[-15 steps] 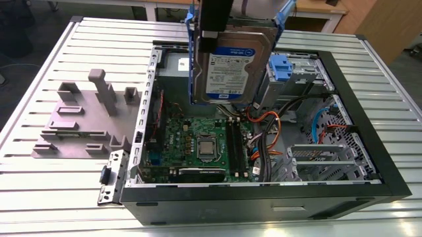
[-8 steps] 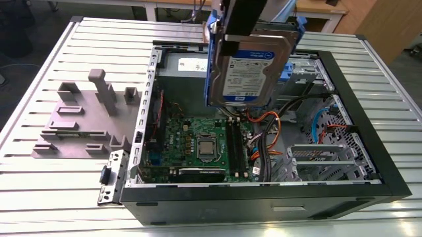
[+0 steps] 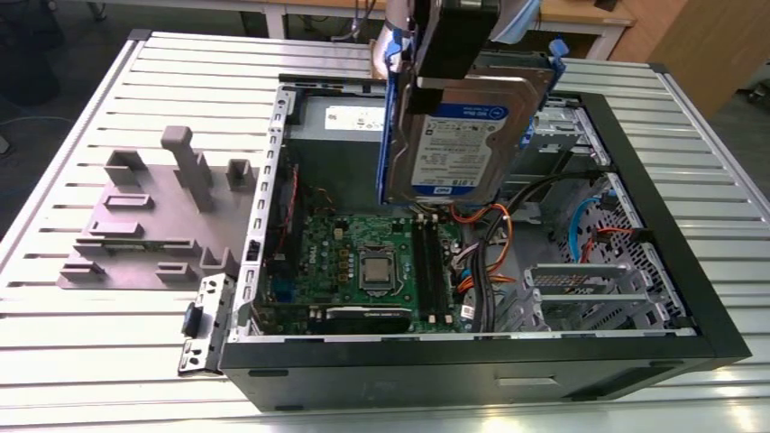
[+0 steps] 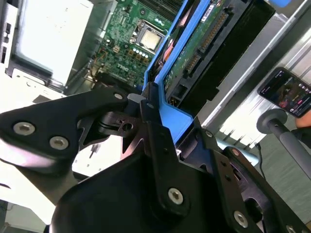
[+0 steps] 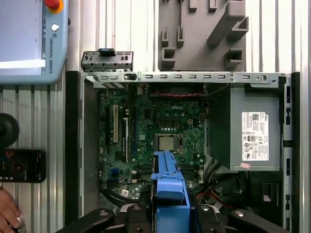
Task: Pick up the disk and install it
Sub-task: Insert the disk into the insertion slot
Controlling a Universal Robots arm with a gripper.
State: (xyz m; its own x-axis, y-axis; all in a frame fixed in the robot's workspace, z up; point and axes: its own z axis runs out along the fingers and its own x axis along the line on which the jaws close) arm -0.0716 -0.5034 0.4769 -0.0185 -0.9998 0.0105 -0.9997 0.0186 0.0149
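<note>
The disk (image 3: 463, 144), a silver drive with a white-and-blue label and a blue frame, hangs on edge above the open computer case (image 3: 481, 379). My gripper (image 3: 452, 77) is shut on its upper end, over the motherboard (image 3: 361, 262). In the second wrist view the black fingers (image 4: 150, 131) clamp the disk's blue frame (image 4: 170, 63), and the computer's motherboard shows. In the first wrist view the blue frame (image 5: 170, 189) juts out from my gripper (image 5: 170, 216) over the board (image 5: 155, 126).
A grey power supply box (image 5: 255, 131) sits in one corner of the case and a metal drive cage (image 3: 578, 289) in another. A grey plastic fixture (image 3: 151, 216) lies at the exterior view's left. A teach pendant (image 5: 29, 39), a phone (image 5: 22, 165) and a hand (image 5: 7, 213) are beside the case.
</note>
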